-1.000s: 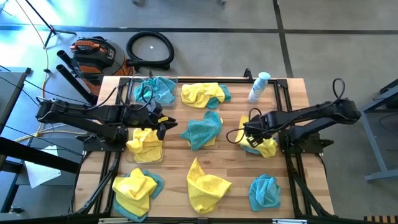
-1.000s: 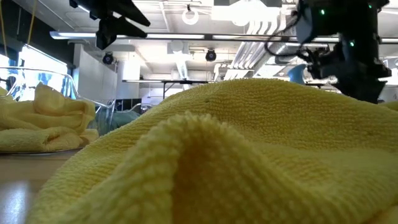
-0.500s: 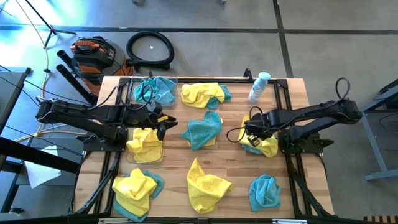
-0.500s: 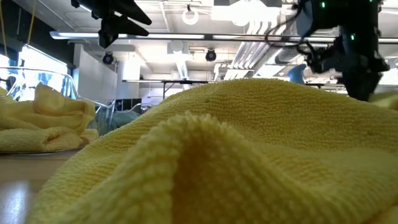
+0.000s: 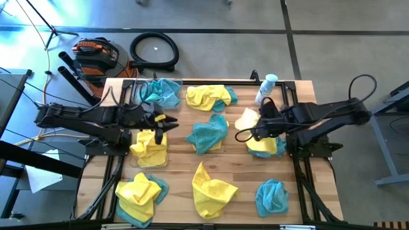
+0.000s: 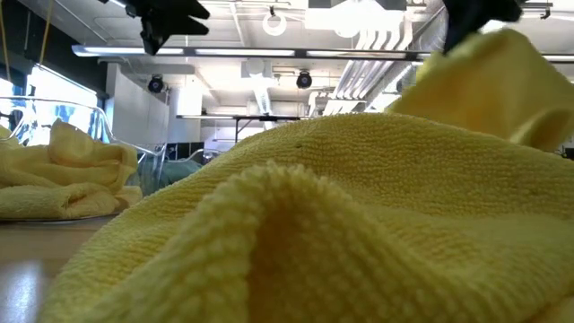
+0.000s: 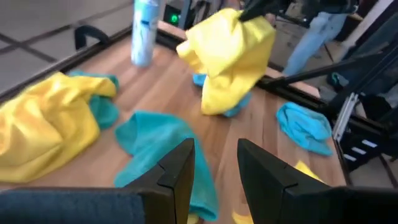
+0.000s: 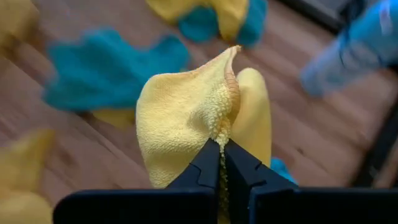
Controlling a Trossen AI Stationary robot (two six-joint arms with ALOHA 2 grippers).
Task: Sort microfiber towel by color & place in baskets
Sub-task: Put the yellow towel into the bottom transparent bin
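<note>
I'm pinching a yellow towel (image 8: 199, 118) tight in my right gripper (image 8: 221, 151), lifting it beside the bottle (image 5: 266, 89); my left gripper (image 7: 214, 163) is hovering part-spread, empty.

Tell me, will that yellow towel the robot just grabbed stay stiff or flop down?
Probably floppy: the yellow towel droops in folds from the right gripper, whose fingers pinch just one edge. It likely weighs little, since that small pinch lifts it. Its fuzzy surface probably keeps it from slipping.
</note>
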